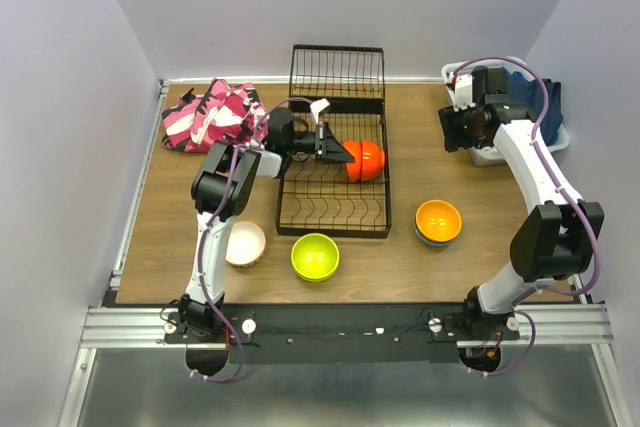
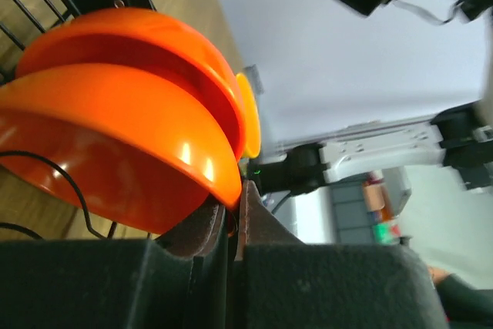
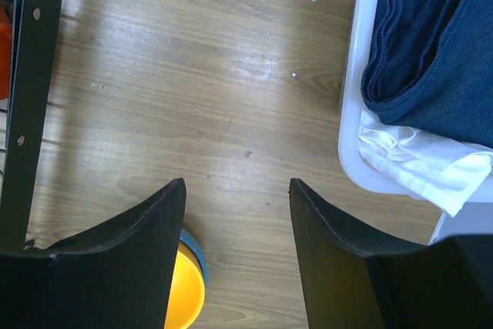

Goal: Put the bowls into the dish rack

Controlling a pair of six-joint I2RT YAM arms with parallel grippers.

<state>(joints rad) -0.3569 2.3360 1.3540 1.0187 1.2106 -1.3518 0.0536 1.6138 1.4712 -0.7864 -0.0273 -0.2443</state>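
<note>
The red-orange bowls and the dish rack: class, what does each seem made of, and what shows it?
Red-orange bowls: probably glossy plastic, smooth with sharp light highlights. Dish rack: likely metal wire with a black coating, judging by thin curved rods.

Pink cloth [image 1: 212,114], white laundry basket [image 3: 352,105]

Nested bowls [image 1: 365,159] in dish rack [image 1: 333,233], loose bowls [image 1: 315,256] before it, stacked bowls [image 1: 439,220] right
</note>
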